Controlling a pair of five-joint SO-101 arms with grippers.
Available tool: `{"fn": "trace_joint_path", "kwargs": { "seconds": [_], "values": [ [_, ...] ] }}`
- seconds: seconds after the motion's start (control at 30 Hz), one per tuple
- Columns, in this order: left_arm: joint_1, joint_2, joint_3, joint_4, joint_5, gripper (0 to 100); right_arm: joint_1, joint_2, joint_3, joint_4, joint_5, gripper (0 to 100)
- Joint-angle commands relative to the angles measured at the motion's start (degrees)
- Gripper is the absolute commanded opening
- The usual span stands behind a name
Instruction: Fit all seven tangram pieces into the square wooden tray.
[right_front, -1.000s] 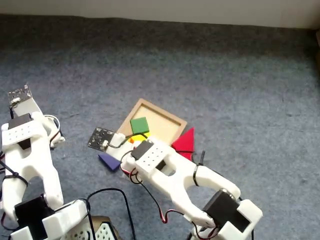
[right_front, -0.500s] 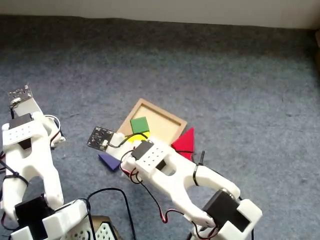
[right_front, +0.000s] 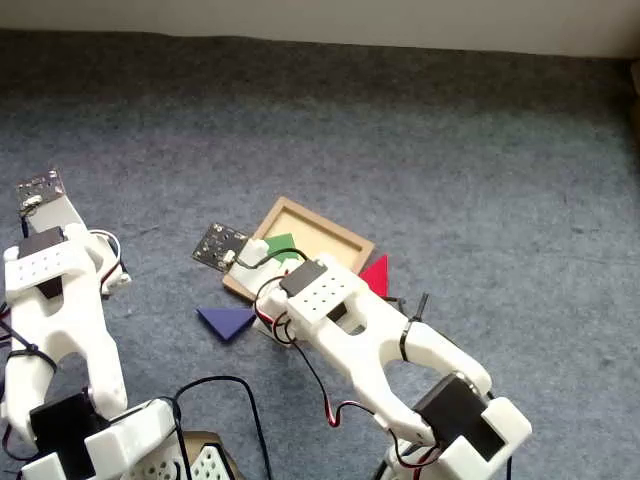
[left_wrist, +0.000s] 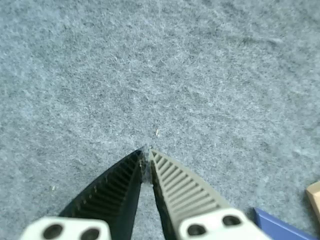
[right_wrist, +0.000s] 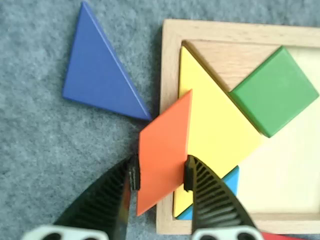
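The square wooden tray (right_wrist: 170, 65) holds a yellow triangle (right_wrist: 215, 130), a green square (right_wrist: 274, 90) and a light blue piece (right_wrist: 231, 176). My right gripper (right_wrist: 161, 171) is shut on an orange parallelogram (right_wrist: 165, 135), which hangs tilted over the tray's rim and the yellow triangle. A dark blue triangle (right_wrist: 97, 75) lies on the carpet just outside the tray, also seen as the blue triangle (right_front: 228, 320) from above. A red triangle (right_front: 376, 275) lies against the tray (right_front: 318, 232) beside the right arm (right_front: 350, 330). My left gripper (left_wrist: 146, 161) is shut and empty above bare carpet, well off to the tray's side.
Grey carpet (right_front: 480, 170) spreads open beyond the tray and to its right. The left arm (right_front: 50, 290) stands at the left edge. Cables (right_front: 215, 385) loop near both arm bases. A pale wall strip (right_front: 320, 15) runs along the far edge.
The right arm has swung farther over the tray, covering the yellow piece and part of the green square. The blue triangle now lies fully exposed. The left arm has not moved.
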Motion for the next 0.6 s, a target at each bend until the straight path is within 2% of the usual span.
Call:
{"fn": "trace_joint_path", "kwargs": {
  "seconds": [0.0, 0.37, 0.57],
  "values": [
    [0.6, -2.0, -0.1, -0.8, -0.5, 1, 0.7, -2.1, -1.5, 1.2, 0.5, 4.4],
    [0.6, -2.0, -0.1, -0.8, -0.5, 1, 0.6, -1.5, -7.4, 7.8, -0.1, 0.9],
    [0.6, -2.0, -0.1, -0.8, -0.5, 1, 0.7, -1.5, -7.4, 8.0, -5.5, 18.7]
  ]
}}
